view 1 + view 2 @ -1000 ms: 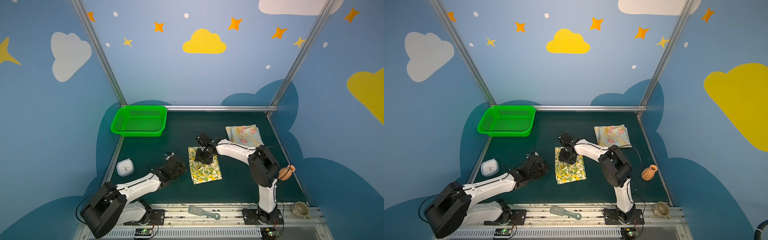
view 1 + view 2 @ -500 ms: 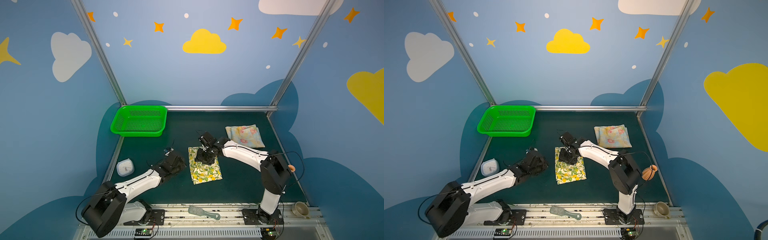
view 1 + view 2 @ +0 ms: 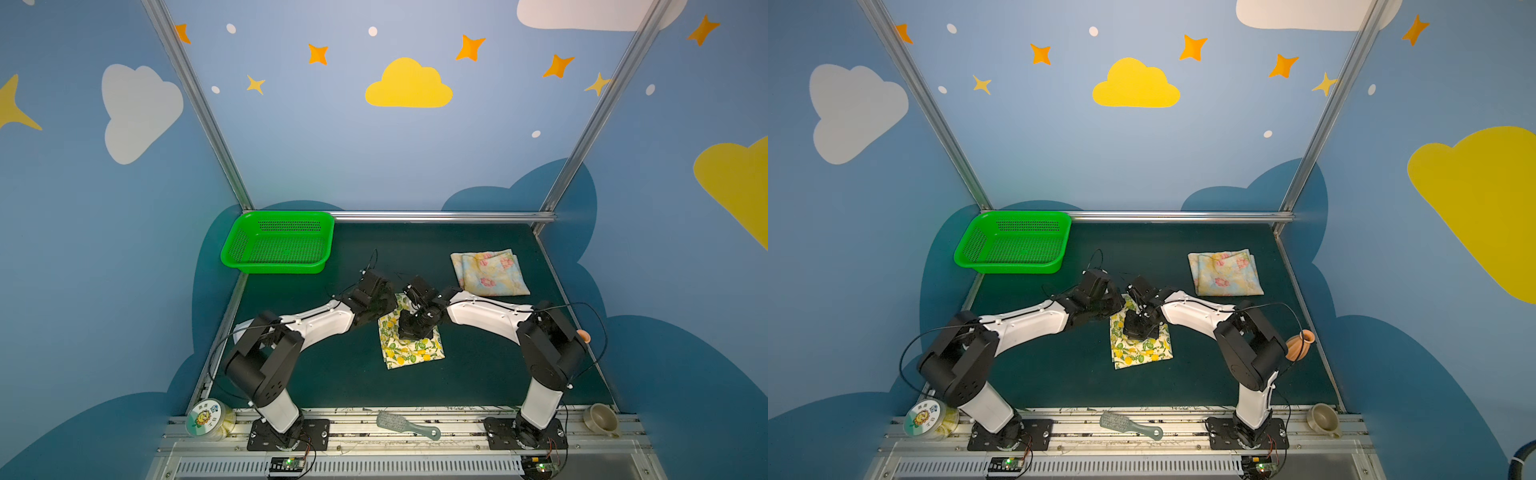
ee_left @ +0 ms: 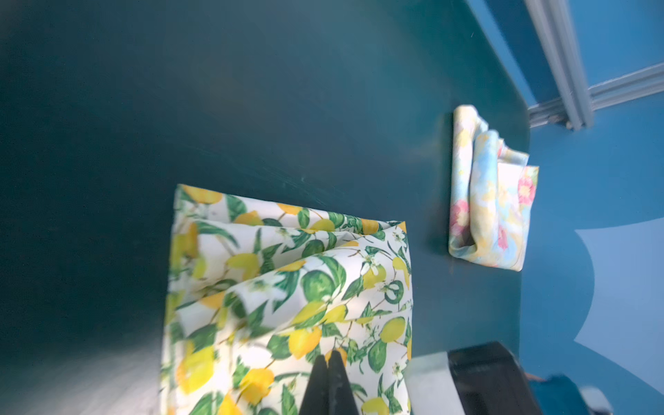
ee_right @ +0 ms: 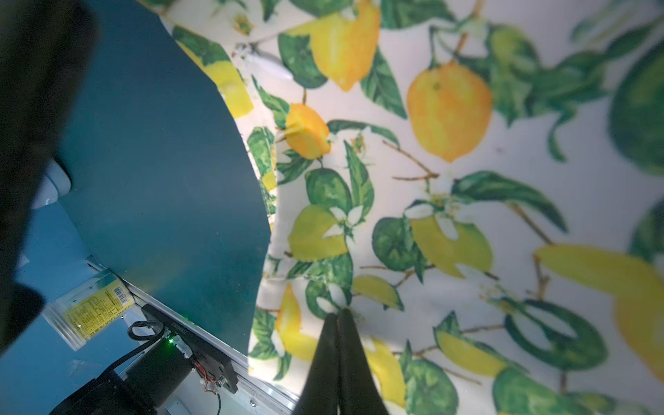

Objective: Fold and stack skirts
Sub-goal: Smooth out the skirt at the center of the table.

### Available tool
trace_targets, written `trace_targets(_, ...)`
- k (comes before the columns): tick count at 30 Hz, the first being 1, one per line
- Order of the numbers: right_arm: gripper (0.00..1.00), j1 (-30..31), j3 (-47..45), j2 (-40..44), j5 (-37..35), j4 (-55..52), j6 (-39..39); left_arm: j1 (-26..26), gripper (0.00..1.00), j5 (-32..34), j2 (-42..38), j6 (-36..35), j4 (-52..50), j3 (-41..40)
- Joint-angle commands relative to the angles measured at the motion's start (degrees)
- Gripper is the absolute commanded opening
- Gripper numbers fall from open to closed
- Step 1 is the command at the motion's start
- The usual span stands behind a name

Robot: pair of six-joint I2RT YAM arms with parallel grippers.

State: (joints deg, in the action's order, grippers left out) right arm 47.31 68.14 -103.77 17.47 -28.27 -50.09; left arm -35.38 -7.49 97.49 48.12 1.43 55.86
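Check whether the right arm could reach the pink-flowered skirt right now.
Probably yes: the pink-flowered skirt lies folded on open mat just beyond the right arm, with nothing between them, though its shut jaws are at the lemon skirt.

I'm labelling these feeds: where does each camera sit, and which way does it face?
Both top views: high in front, looking down and back over the table; left arm and right arm show whole.
Left wrist: on the left arm, looking along its shut left tool across the lemon skirt toward the flowered skirt; some of the right arm shows.
Right wrist: on the right arm, above the lemon skirt, facing down onto it; its shut right tool shows.
Shared: both wrist views show the lemon skirt.
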Motion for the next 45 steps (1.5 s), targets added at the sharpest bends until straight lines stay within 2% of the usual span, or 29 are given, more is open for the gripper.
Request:
trace_targets(1,0.04,-0.3,-0.4,0.6,2.0,2.1,2.0,0.2,0.04,-2.3,4.1,-1.8,-0.1,2.5)
trace_targets(14,0.02,2.1,-3.7,-3.4,5.2,4.5,2.6,4.4,0.04,-4.2,15.1,-3.0,0.8,8.9)
trace_targets(15,0.02,2.3,-3.8,-3.8,5.4,4.5,2.3,4.6,0.04,-6.1,15.6,-3.2,0.9,9.3)
trace_targets(25,0.00,3.6,-3.0,-4.1,4.5,1.8,1.5,6.5,0.04,-9.2,18.7,-4.3,4.1,9.8)
trace_targets(29,0.00,3.1,-2.4,0.8,3.2,-2.2,1.8,6.5,0.04,-12.3,16.4,-3.5,5.8,9.5)
trace_targets(34,0.00,-0.5,-3.7,11.6,0.9,-7.7,2.9,5.7,0.04,-16.3,10.7,-0.6,6.1,9.3)
trace_targets(37,0.00,-3.7,-5.1,18.8,-4.3,-11.2,5.3,4.5,0.04,-16.0,6.2,0.9,5.6,7.5)
trace_targets(40,0.00,-7.6,-7.4,24.6,-8.1,-10.0,9.3,2.3,0.04,-14.2,1.9,1.9,3.2,5.5)
trace_targets(45,0.00,-11.8,-12.3,28.1,-14.0,2.4,16.6,-3.4,0.04,-9.7,-4.5,4.9,1.2,-1.3)
